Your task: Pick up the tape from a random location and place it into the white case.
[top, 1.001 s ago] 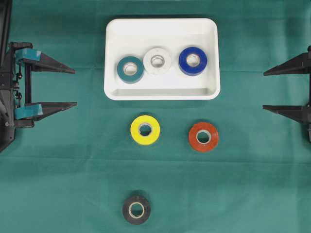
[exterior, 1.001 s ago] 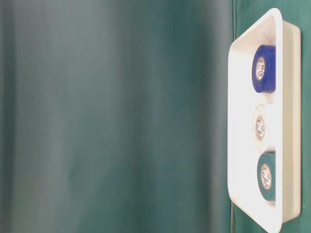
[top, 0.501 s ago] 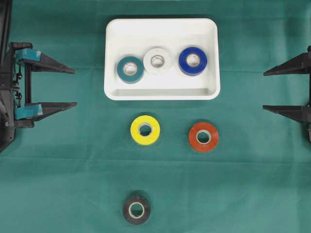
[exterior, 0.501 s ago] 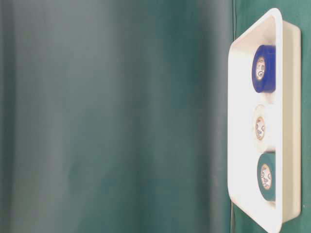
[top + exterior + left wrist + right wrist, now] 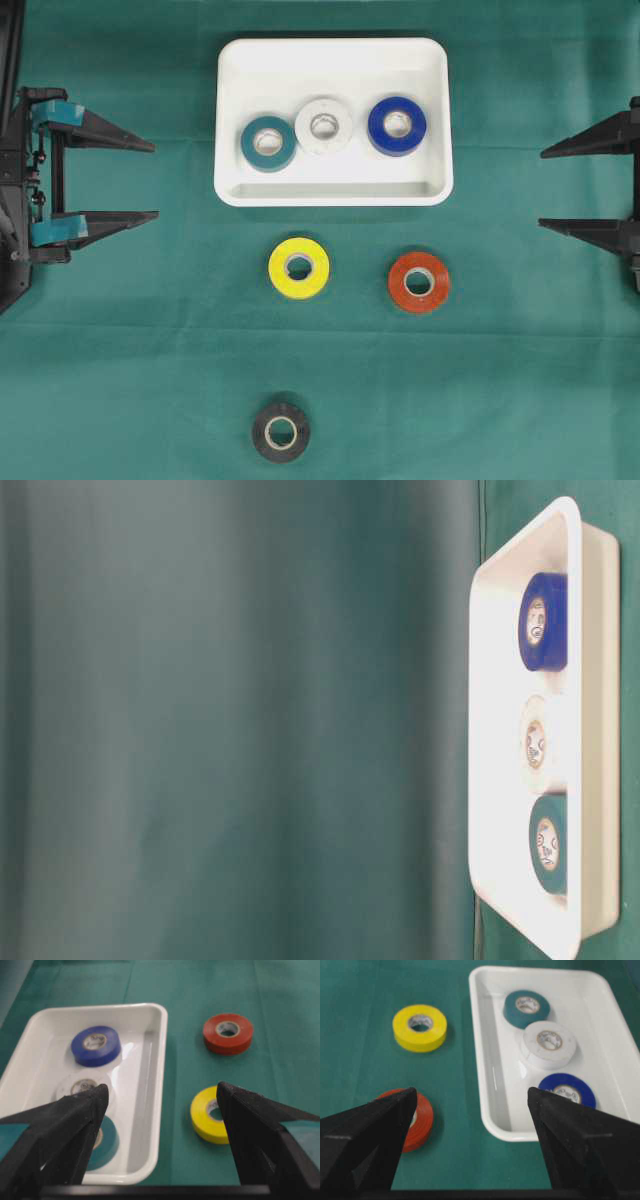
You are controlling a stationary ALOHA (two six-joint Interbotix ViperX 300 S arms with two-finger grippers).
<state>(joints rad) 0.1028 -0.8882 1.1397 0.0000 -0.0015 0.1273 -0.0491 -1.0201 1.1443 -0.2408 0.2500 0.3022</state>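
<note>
The white case [image 5: 330, 70] lies at the top centre and holds a teal tape [image 5: 268, 143], a white tape [image 5: 323, 125] and a blue tape [image 5: 397, 125]. Below it on the green cloth lie a yellow tape [image 5: 298, 267] and a red tape [image 5: 419, 282], flat. A black tape [image 5: 281, 432] lies near the front edge. My left gripper [image 5: 156, 180] stands open at the far left, far from every roll. At the far right, my right gripper [image 5: 540, 188] is open too, and nothing sits between its fingers. The left wrist view shows the yellow tape [image 5: 210, 1115] beyond the right finger.
Green cloth [image 5: 500, 400] covers the whole table. The table-level view shows the case [image 5: 575, 720] on edge at the right, with a blurred green curtain [image 5: 240, 720] filling the rest. In the right wrist view the red tape [image 5: 420, 1120] is partly behind the left finger.
</note>
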